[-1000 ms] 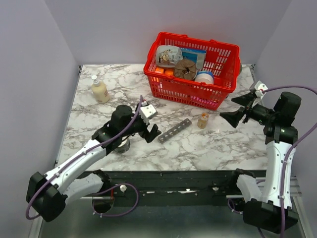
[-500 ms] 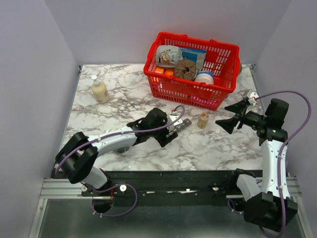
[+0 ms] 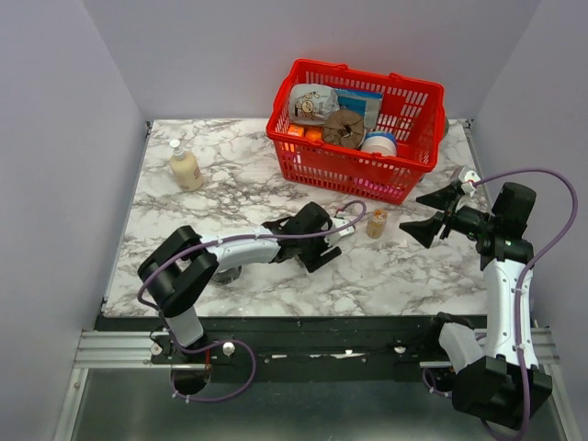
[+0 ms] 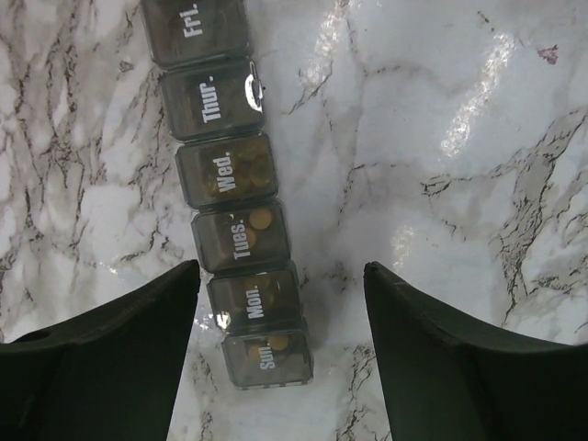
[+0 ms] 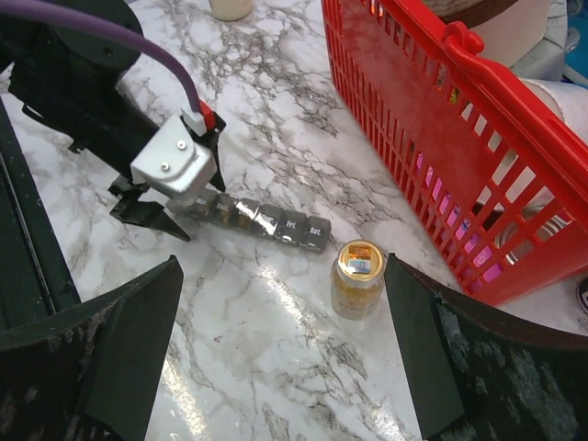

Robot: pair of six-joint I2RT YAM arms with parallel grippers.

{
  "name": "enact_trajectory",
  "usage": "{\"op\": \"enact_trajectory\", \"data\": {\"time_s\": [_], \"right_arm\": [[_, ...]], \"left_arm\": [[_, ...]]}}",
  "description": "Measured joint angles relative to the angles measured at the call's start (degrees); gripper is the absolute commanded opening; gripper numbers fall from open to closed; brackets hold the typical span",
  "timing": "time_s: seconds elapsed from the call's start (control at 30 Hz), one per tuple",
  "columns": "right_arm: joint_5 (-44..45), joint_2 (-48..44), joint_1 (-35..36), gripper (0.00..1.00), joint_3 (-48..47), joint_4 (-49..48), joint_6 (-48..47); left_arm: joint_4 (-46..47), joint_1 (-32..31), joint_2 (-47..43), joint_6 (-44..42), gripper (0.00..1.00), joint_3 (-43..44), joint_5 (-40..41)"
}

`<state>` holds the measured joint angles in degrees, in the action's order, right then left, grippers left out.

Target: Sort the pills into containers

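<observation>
Now the left gripper [image 4: 280, 274], newly arrived with jaws apart, straddles the pill organiser [image 4: 241, 241] at lower centre, poised to steady it.

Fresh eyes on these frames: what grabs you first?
The red basket packed with goods at the back of the marble table stands out most. Next, the left gripper hangs open over the Sun-Mon end of the dark pill organiser, tan pills visible through several lids. A small clear bottle stands upright just past the organiser's Sat end, in front of the basket.
</observation>
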<state>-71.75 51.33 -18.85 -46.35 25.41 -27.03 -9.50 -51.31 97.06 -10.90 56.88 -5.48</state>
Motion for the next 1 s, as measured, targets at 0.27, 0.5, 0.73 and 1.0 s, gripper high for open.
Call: {"op": "enact_trajectory", "data": {"time_s": [0.27,0.5,0.73,1.0], "right_arm": [[-0.39,0.0,0.0,1.0,0.0,0.02,0.0],[-0.83,0.0,0.0,1.0,0.0,0.04,-0.02],[-1.31,0.07,0.0,1.0,-0.04,1.38,-1.6],[-0.74,3.78,6.93,1.0,-1.44,22.21,-31.23]], "left_arm": [[-3.15,-0.57,3.76,-0.72,0.61,1.9,2.99],[-4.17,-0.59,3.69,-3.15,0.43,2.12,3.52],[-6.82,-0.59,2.54,-9.22,0.35,1.49,3.74],[-8.63,2.01,-2.82,-18.84,0.32,-4.13,-1.01]]}}
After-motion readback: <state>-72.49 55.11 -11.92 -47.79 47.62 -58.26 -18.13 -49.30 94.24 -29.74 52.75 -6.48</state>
